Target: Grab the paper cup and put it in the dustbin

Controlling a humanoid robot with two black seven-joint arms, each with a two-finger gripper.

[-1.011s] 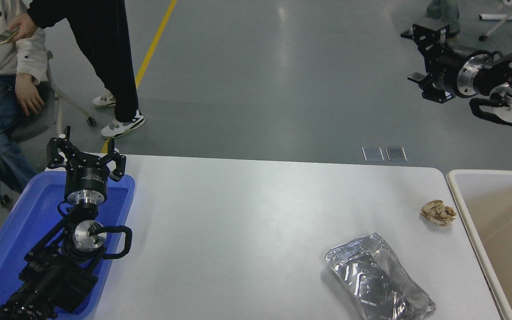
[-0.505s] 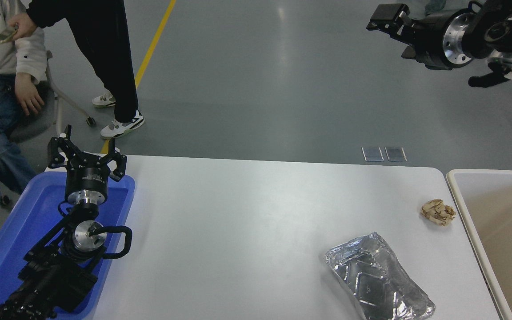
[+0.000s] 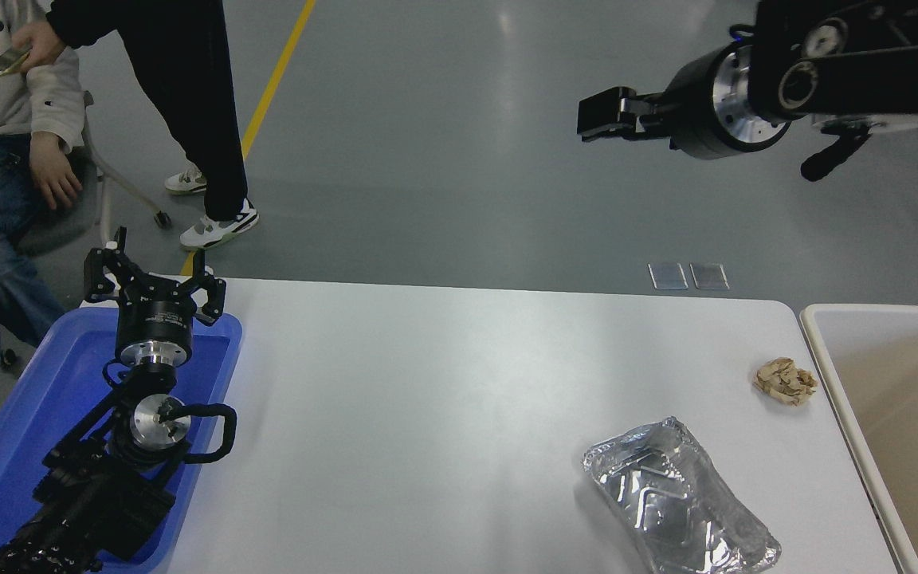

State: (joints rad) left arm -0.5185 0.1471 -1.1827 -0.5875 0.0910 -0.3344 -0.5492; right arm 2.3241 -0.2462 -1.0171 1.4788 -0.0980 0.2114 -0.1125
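The right arm has swung a long way in the last second: from the three o'clock edge it has climbed and swept across to about one o'clock, and its end effector (image 3: 598,119) now hangs high over the floor beyond the worktop (image 3: 443,399), pointing toward nine o'clock. It carries nothing, but seen edge-on like this I cannot tell whether its fingers are apart or together. The paper cup is nowhere to be seen, neither on the worktop nor in the visible part of the dustbin (image 3: 829,351) at four o'clock. My guess is that the cup is somewhere out of my view and the arm is swinging in. What remains out is a crumpled brown paper wad (image 3: 784,381) just beside the dustbin's rim and a crushed foil tray (image 3: 678,498) at five o'clock. The left end effector (image 3: 154,281) sits parked over the blue tray (image 3: 29,414) at eight o'clock, fingers spread.
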